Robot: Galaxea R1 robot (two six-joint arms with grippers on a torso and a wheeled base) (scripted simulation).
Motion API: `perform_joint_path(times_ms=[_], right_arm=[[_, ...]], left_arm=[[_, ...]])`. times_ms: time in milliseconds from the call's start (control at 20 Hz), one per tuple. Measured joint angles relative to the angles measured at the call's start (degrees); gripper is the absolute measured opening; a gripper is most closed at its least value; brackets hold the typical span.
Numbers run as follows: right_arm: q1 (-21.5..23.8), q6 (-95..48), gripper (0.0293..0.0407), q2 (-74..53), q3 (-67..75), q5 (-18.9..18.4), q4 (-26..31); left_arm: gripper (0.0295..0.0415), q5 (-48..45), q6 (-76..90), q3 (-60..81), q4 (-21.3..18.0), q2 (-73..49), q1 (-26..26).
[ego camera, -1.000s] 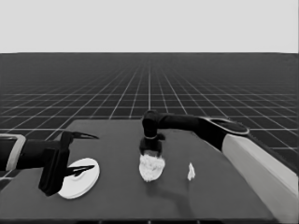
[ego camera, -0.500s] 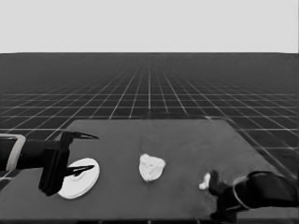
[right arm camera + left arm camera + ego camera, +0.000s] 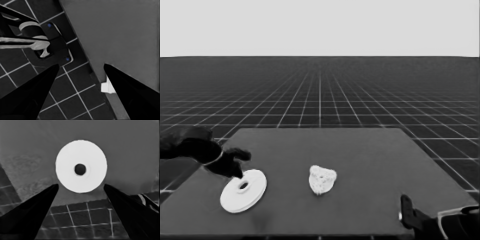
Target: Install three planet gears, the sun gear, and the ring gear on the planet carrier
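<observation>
- A dark tabletop (image 3: 360, 165) stands on a gridded floor under a pale blank band.
- The larger round part (image 3: 243, 190) lies flat near the tabletop's left end, its dark centre hole showing.
- The left gripper (image 3: 235, 165) hangs just over that part; in the left wrist view its jaws are spread wide, grasping nothing, with the disc between the fingertips.
- The smaller round part (image 3: 322, 179), with toothed gears on it, sits mid-table, well apart from both arms.
- The right gripper (image 3: 407, 207) waits at the near right corner, jaws released, a thin white piece (image 3: 108, 87) beside one finger.
</observation>
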Motion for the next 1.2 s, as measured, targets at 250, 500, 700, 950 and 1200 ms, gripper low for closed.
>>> perform_joint_path(times_ms=[250, 500, 700, 950, 1200], right_arm=[[-0.01, -0.03, 0.0385, -0.04, 0.04, 0.01, -0.02], [-0.01, -0.03, 0.0385, -0.05, 0.05, 0.01, -0.02], [-0.01, -0.03, 0.0385, -0.05, 0.05, 0.01, -0.02], [-0.01, -0.03, 0.0385, -0.05, 0.05, 0.01, -0.02], [-0.01, -0.03, 0.0385, -0.05, 0.05, 0.01, -0.02]], left_arm=[[0.0385, 1.56, -3.01, -14.19, -9.41, 5.44, 1.23], [0.0385, -6.23, -2.07, -20.56, -1.55, 8.77, 12.98], [0.0385, -7.21, -1.83, -21.75, -0.78, 9.41, 14.19], [0.0348, -7.32, -1.81, -21.89, -0.69, 9.47, 14.30], [0.0348, -7.33, -1.80, -21.90, -0.69, 9.47, 14.30]])
